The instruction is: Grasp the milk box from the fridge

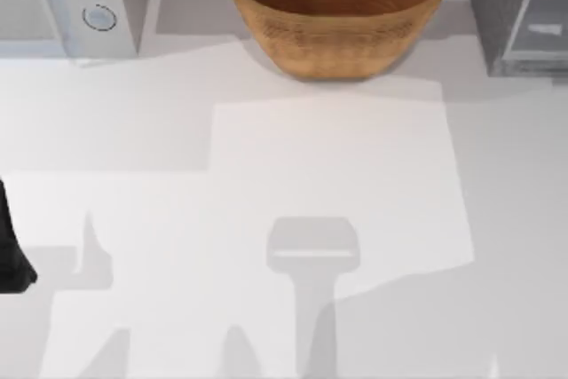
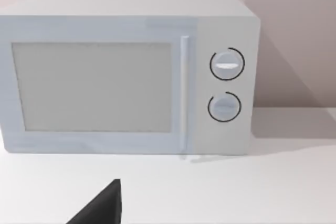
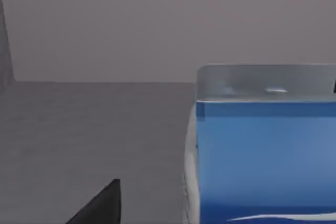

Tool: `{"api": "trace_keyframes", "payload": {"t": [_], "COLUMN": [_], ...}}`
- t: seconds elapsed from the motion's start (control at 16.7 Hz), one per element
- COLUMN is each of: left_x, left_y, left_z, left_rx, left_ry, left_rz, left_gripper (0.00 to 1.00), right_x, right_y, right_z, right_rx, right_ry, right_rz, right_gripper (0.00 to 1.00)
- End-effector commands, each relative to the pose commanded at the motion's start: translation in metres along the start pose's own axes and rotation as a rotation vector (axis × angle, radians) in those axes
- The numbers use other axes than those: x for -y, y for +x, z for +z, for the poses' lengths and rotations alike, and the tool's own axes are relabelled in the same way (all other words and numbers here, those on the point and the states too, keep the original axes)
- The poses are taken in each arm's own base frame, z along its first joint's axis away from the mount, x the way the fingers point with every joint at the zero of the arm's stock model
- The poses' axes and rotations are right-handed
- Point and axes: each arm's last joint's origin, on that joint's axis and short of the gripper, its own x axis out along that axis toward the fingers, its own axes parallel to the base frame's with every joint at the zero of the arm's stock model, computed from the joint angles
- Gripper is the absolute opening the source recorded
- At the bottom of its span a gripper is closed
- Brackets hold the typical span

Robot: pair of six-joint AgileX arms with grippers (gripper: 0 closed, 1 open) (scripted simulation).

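Observation:
The milk box (image 3: 265, 156) looms close in the right wrist view, with a blue face, a white side edge and a pale grey top. It stands upright on the grey floor inside the fridge (image 3: 89, 129), whose back wall rises behind it. A dark part of my right gripper (image 3: 102, 208) sits low beside the box, apart from it. From above, the fridge (image 1: 519, 15) is a grey box with a paler glassy panel at the back right of the table. My left arm (image 1: 13, 259) is parked at the table's left edge, and a dark part of its gripper (image 2: 102, 208) faces the microwave.
A white microwave (image 1: 67, 2) with two round knobs stands at the back left, seen front-on (image 2: 126, 77) in the left wrist view. A large woven basket (image 1: 337, 11) sits at the back middle. The white table (image 1: 293, 175) spreads in front of them.

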Motion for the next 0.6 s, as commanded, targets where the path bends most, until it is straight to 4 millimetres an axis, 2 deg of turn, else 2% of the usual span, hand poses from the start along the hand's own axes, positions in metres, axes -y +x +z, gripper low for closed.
{"api": "trace_keyframes", "payload": {"t": [0.18, 0.42, 0.6], "left_x": [0.0, 0.0, 0.0], "left_y": [0.0, 0.0, 0.0], "left_z": [0.0, 0.0, 0.0], "left_rx": [0.0, 0.0, 0.0], "left_ry": [0.0, 0.0, 0.0], "left_rz": [0.0, 0.0, 0.0], "left_gripper": [1.0, 1.0, 1.0], "right_x": [-0.001, -0.002, -0.002], "right_y": [0.017, 0.019, 0.019], "right_z": [0.0, 0.0, 0.0], "right_rx": [-0.004, -0.006, -0.006], "right_ry": [0.001, 0.001, 0.001], "right_rz": [0.0, 0.0, 0.0], "right_gripper": [1.0, 1.0, 0.77]}}
